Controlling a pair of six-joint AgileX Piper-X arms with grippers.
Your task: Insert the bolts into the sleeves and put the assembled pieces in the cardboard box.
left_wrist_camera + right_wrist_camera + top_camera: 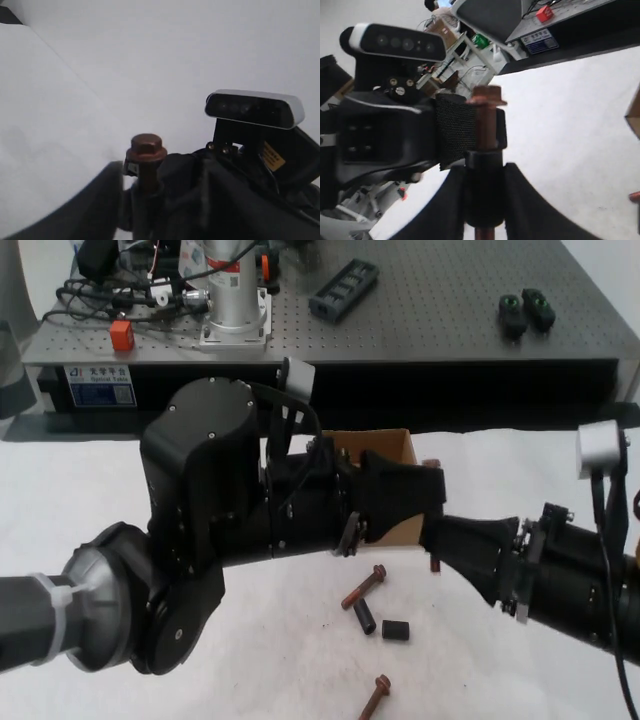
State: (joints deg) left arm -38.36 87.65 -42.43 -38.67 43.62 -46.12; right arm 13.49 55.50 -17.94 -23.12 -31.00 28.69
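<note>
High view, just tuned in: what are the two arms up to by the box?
They meet at the brown cardboard box. The right tool is shut on a black cylindrical sleeve with a copper-coloured hex-head bolt standing through it. The left tool sits at that bolt's shank, just under the head. Two loose bolts and two loose black sleeves lie on the white cover.

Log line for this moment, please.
step: bolt in sleeve | left jaws: open around bolt | right jaws: shut on sleeve | loose: two bolts, two sleeves | cardboard box: behind arms
</note>
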